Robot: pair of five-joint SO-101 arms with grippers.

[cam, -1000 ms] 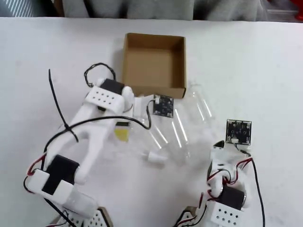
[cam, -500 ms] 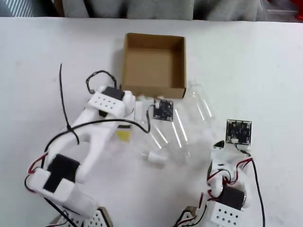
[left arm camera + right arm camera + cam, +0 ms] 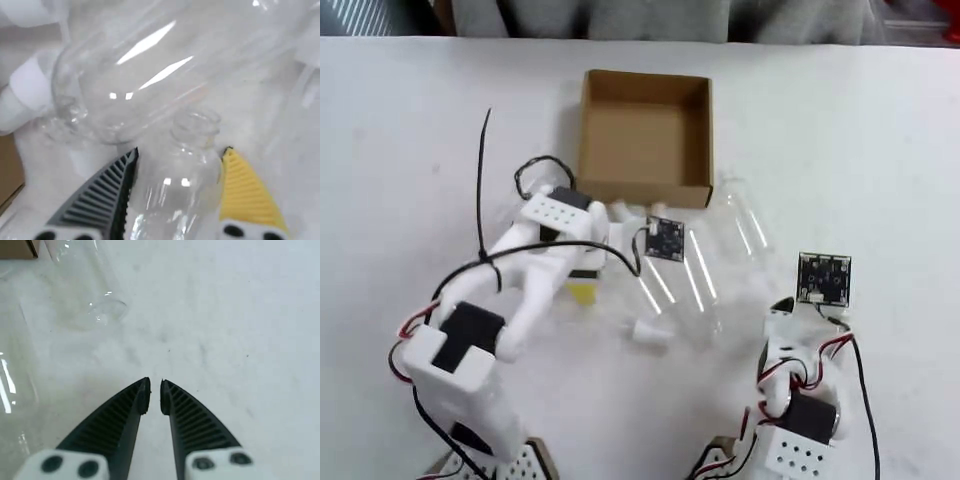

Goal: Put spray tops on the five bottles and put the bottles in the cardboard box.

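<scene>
Left end effector (image 3: 180, 150) is clamped round a small bottle (image 3: 182, 185), black finger on one side, yellow on the other. Both press against its shoulders, and the open neck pokes out ahead. That hold leaves the mouth free, which is just what a spray top needs.

Just past that neck a larger bottle (image 3: 150, 60) lies on its side, with a white spray top (image 3: 25, 92) at its end (whether it's screwed on, I can't tell from here).

Over on the other side, the right end effector (image 3: 154, 390) hangs low above bare counter (image 3: 240, 315). Its fingers are all but touching and there's nothing in them; parked out of the way, I'd guess.

Looking down over it all, clear bottles (image 3: 695, 280) lie in a loose bunch on the counter just in front of the cardboard box (image 3: 645, 192), handy for both arms. The box is open-topped with nothing in it. By my reckoning the packing hasn't started, and capping is the job in hand.
</scene>
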